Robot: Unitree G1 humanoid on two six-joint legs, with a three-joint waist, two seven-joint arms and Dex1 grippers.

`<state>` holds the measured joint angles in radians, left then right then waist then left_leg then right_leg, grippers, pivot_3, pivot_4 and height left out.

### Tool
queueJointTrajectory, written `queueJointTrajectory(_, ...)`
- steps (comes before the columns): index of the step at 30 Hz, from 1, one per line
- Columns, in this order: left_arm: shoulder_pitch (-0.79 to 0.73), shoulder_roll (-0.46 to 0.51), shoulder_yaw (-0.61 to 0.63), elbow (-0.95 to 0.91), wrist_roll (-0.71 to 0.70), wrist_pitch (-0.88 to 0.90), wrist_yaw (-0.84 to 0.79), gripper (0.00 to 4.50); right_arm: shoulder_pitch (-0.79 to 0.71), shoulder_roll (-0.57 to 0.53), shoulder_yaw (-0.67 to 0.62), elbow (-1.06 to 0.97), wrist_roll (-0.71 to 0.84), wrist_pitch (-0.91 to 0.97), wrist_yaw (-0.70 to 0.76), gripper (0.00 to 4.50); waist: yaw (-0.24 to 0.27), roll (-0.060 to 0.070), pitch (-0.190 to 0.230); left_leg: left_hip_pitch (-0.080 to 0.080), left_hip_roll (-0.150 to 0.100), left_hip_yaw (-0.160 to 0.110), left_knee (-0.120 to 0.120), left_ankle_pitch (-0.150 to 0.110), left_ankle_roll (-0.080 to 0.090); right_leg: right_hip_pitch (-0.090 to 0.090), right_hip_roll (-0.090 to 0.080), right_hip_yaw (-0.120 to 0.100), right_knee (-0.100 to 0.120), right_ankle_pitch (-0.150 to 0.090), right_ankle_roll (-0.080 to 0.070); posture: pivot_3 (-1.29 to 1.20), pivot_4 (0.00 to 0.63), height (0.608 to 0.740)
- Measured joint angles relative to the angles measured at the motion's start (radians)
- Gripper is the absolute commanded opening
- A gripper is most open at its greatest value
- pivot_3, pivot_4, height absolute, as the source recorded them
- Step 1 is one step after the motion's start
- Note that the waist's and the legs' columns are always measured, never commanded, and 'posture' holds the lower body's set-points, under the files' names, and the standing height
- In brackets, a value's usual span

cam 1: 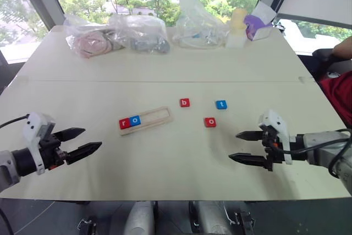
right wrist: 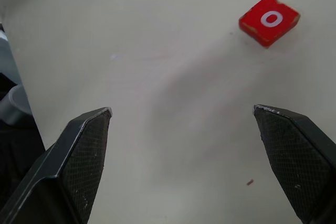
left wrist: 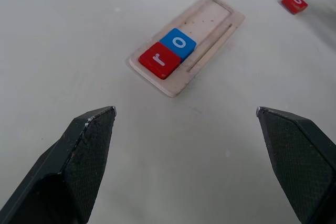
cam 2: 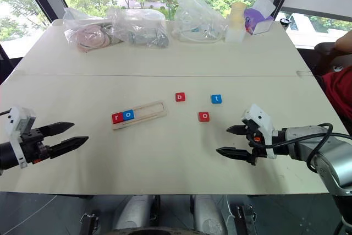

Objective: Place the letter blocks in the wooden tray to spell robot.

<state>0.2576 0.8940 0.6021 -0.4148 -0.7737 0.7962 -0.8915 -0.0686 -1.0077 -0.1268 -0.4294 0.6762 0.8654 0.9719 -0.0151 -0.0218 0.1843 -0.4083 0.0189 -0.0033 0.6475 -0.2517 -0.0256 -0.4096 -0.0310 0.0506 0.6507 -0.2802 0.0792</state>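
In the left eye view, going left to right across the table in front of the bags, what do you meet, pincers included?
Left pincer → red r block → blue o block, both in the wooden tray → red b block → red o block → blue t block → right pincer.

A wide pale table [cam 1: 165, 75] stands before big windows [cam 1: 154, 1] showing green trees in daylight. Clear plastic bags [cam 1: 118, 34] lie along its far edge; a person's red sleeve [cam 1: 338, 94] shows alongside.

We see the wooden tray [cam 1: 146, 120] holding red r [cam 1: 124, 123] and blue o [cam 1: 135, 120] at its left end, while red b [cam 1: 185, 102], blue t [cam 1: 221, 104] and red o [cam 1: 210, 121] lie loose to its right.
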Motion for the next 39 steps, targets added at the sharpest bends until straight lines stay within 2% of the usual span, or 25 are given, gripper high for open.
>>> queueJointTrajectory(3, -0.036, 0.014, -0.009, 0.023, 0.005, -0.003, -0.009, 4.5, -0.033, 0.006, 0.009, 0.005, -0.006, 0.019, -0.026, 4.46, 0.0, 0.0, 0.0, 0.0, 0.0, 0.0, 0.001, 0.0, 0.0, 0.0, 0.0, 0.0, 0.0, 0.0, 0.0, 0.0, 0.15, 0.735)
queueJointTrajectory(11, -0.096, 0.124, -0.058, 0.129, 0.088, -0.08, -0.121, 4.5, -0.103, 0.049, 0.015, -0.024, 0.048, 0.088, -0.051, 4.46, 0.001, 0.0, 0.0, 0.0, 0.0, 0.0, 0.0, 0.0, 0.0, -0.001, 0.001, 0.0, 0.0, 0.0, 0.0, 0.0, 0.15, 0.735)
queueJointTrajectory(17, -0.323, 0.166, -0.293, 0.299, 0.248, -0.294, -0.237, 4.5, -0.236, 0.226, 0.154, -0.169, 0.103, 0.148, -0.165, 4.46, -0.002, 0.0, 0.0, 0.0, 0.001, 0.001, 0.0, 0.0, 0.0, -0.001, 0.002, 0.0, 0.001, 0.001, -0.001, 0.0, 0.15, 0.735)
queueJointTrajectory(23, -0.479, 0.079, -0.502, 0.47, 0.397, -0.478, -0.288, 4.5, -0.307, 0.404, 0.284, -0.158, 0.041, 0.149, -0.31, 4.46, -0.001, 0.0, 0.0, -0.002, 0.0, 0.001, 0.0, 0.0, 0.0, -0.003, 0.002, -0.001, 0.001, 0.003, 0.003, 0.0, 0.15, 0.735)
queueJointTrajectory(31, -0.551, -0.023, -0.609, 0.613, 0.528, -0.638, -0.276, 4.5, -0.304, 0.439, 0.343, -0.157, -0.024, 0.12, -0.36, 4.46, 0.0, 0.0, 0.0, -0.002, -0.001, 0.001, 0.002, 0.0, 0.0, -0.003, 0.002, -0.001, 0.004, 0.004, 0.004, 0.0, 0.15, 0.735)
queueJointTrajectory(39, -0.615, -0.093, -0.631, 0.722, 0.592, -0.723, -0.246, 4.5, -0.306, 0.44, 0.341, -0.136, -0.048, 0.107, -0.369, 4.46, -0.001, 0.0, -0.001, -0.001, -0.001, 0.0, 0.002, 0.0, 0.0, -0.002, 0.003, -0.002, 0.005, 0.006, 0.007, 0.0, 0.15, 0.735)
